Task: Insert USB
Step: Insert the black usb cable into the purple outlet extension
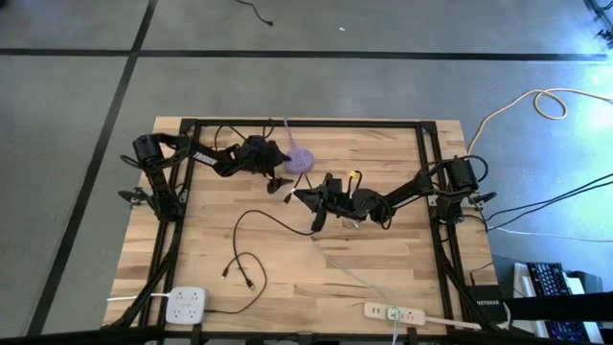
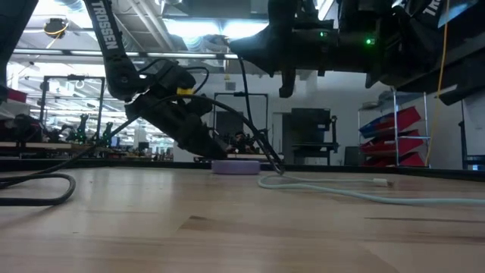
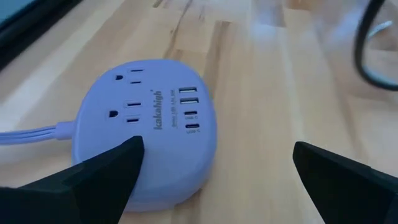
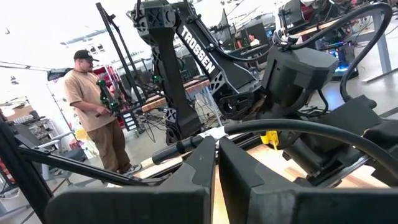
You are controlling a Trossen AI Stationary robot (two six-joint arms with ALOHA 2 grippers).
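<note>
Two grippers: left gripper (image 3: pixel 214 177) spread wide beside one purple power hub (image 3: pixel 144 142), right gripper (image 4: pixel 216 163) clenched on one black cable (image 4: pixel 298 129).

Black arms (image 1: pixel 402 196), white TROSSEN lettering (image 4: pixel 200 53)

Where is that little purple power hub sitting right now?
The purple power hub lies near the table's far edge, around the middle, right in front of the left gripper, whose open fingers frame it in the left wrist view.

"TROSSEN" is showing in white capitals down a dark robot arm (image 4: pixel 193 46) in the right wrist view, and partly on another arm (image 2: pixel 106 34) in the low view; brand print on the purple power hub (image 3: pixel 146 146) is readable in the left wrist view.
</note>
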